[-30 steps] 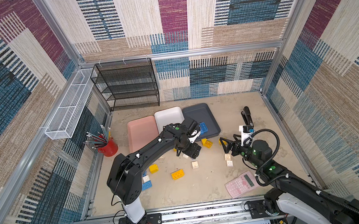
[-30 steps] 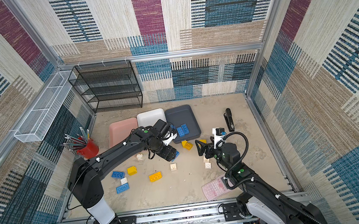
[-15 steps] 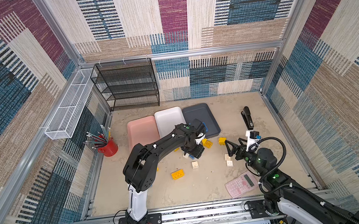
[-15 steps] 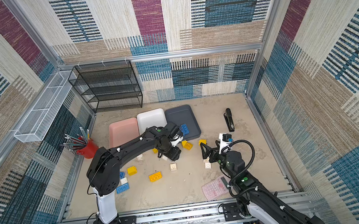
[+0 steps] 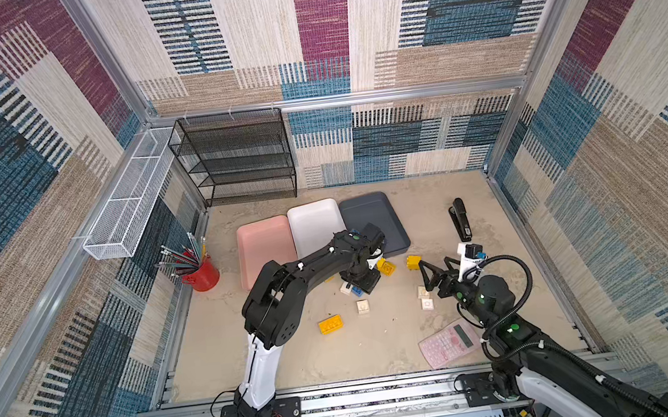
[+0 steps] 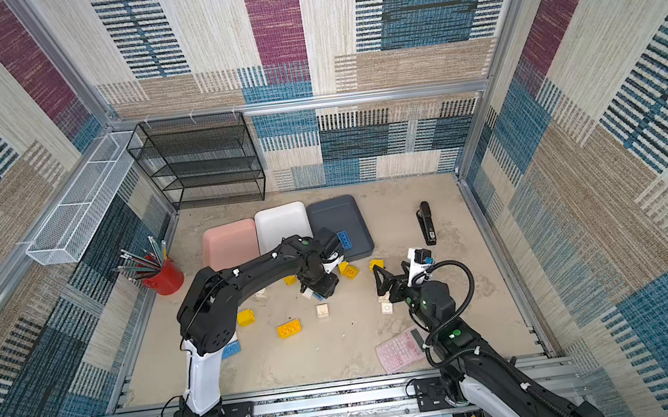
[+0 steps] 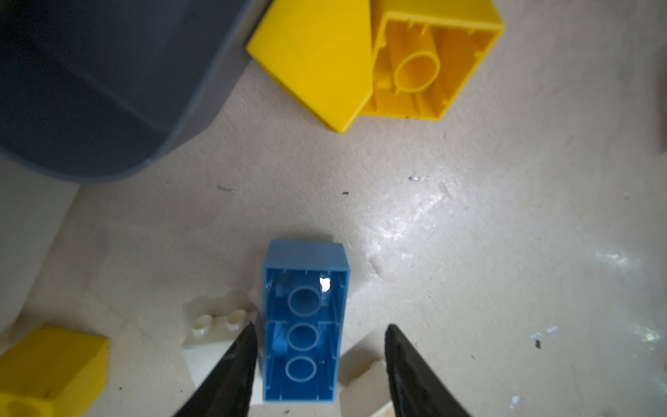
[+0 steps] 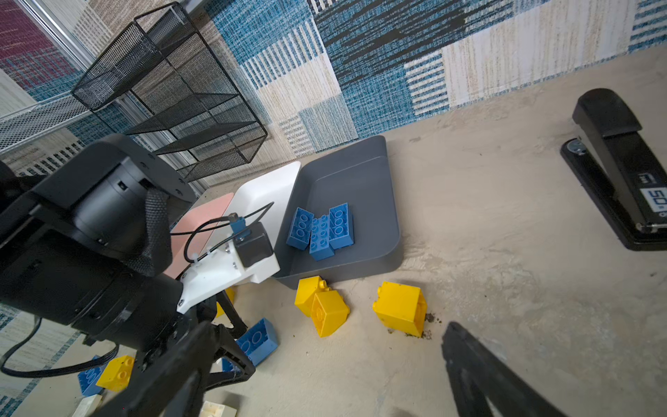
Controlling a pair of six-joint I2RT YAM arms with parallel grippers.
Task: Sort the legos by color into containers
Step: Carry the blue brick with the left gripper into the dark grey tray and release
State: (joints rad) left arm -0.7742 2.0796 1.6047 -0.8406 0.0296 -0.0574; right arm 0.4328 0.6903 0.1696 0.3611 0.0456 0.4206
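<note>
- Left gripper [image 7: 319,329]: jaws parted astride an upturned blue lego [image 7: 305,364], not clamped.
- Right gripper [image 5: 434,264]: wide apart, empty.
- Dark grey tray [image 8: 361,187]: three blue legos [image 8: 321,231] inside.

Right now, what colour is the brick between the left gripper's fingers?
Blue; the brick shows best in the left wrist view.

left arm [image 5: 308,262]: we reach forward, wrist bent down | left gripper [image 7: 320,326]: our jaws partly apart, pointing down | right gripper [image 5: 434,261]: we hover low, jaws wide apart
</note>
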